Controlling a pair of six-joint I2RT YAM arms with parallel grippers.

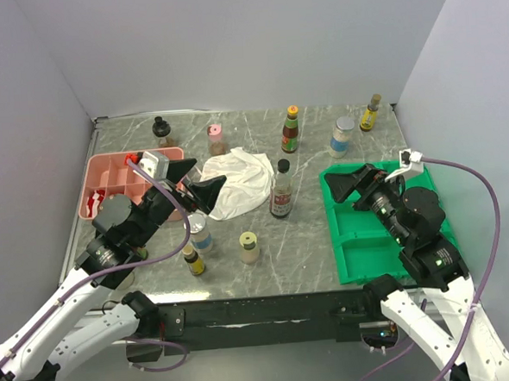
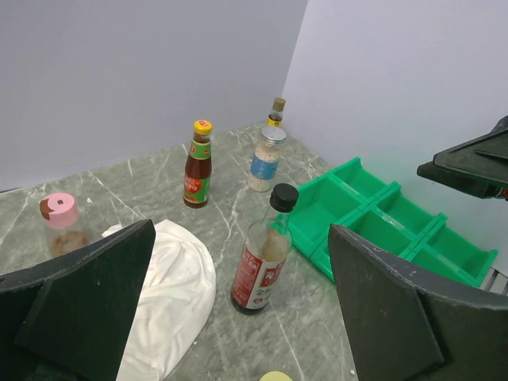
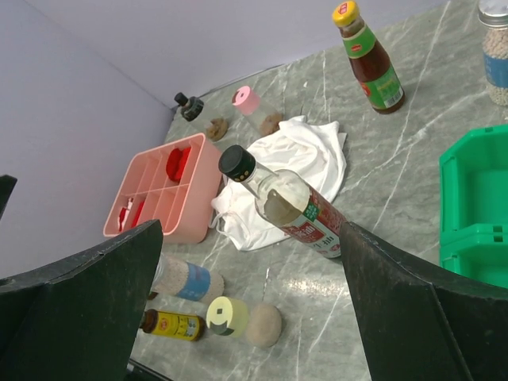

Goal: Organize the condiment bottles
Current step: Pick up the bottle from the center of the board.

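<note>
Greatest risk: toppling the tall clear glass bottle with black cap and red label [image 1: 280,190], upright at mid-worktop, just beside the crumpled white cloth [image 1: 237,181] and near the green plastic compartment tray [image 1: 352,236]. Narrow-based and high, so likely to go over if struck on the neck by one finger alone, and likely to roll once down. Could also drag the cloth hem along if gripped low on that side.

Second risk: a clash of arms. Spread wide and empty, the left tool [image 1: 195,184], hanging over the cloth's left edge. Likewise spread wide and empty, the right tool [image 1: 356,184], over the green tray's far-left part. Both aimed at that same middle bottle, framed between the fingers in each wrist view. Safer to send only one.

Close together beneath the left arm: a blue-labelled clear bottle [image 1: 200,233], a small dark bottle with yellow label [image 1: 194,261] and a squat jar with pale yellow lid [image 1: 249,247]. Easily knocked by a descending wrist or its cable.

Along the back, well apart: dark-capped jar [image 1: 161,131], pink-capped jar [image 1: 216,139], red-labelled sauce bottle with yellow cap [image 1: 290,129], silver-capped clear jar with blue label [image 1: 342,137], small amber bottle [image 1: 371,112]. To reach these: over the cloth and past the middle bottle.

At far left, a pink plastic compartment tray [image 1: 106,165] holding a few red bits.
</note>
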